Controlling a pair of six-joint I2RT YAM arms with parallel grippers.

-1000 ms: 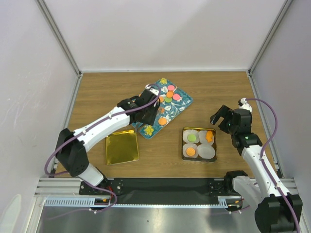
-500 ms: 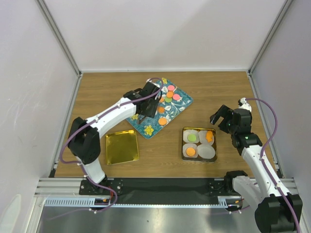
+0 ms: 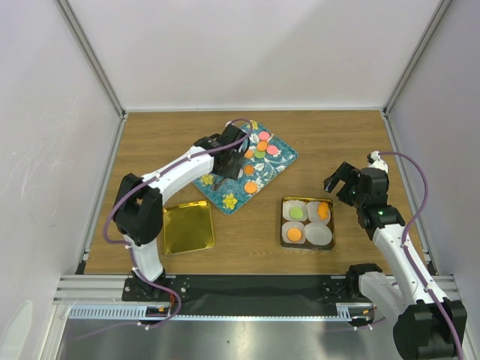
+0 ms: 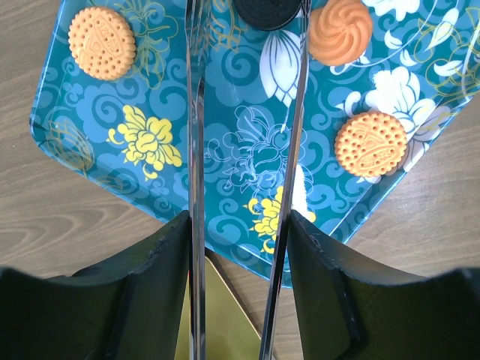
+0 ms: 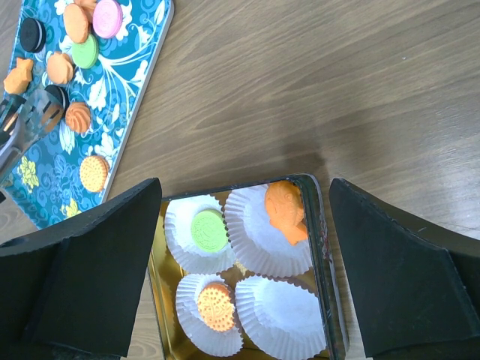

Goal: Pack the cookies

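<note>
Several cookies, orange, green, pink and black, lie on the far end of a teal floral tray. My left gripper is shut on metal tongs over the tray. The tong blades stand apart, with their tips either side of a black cookie at the frame's top edge. An orange swirl cookie and dotted orange cookies lie nearby. My right gripper is open and empty above a gold tin. Its paper cups hold a green cookie, an orange fish-shaped cookie and a dotted orange cookie; one cup is empty.
A gold lid lies on the wooden table to the left of the tin and below the tray. White walls and metal posts close in the table on three sides.
My left gripper with the tongs has moved a little farther up the tray toward the cookies, and its elbow has swung right. The right arm has not moved.
</note>
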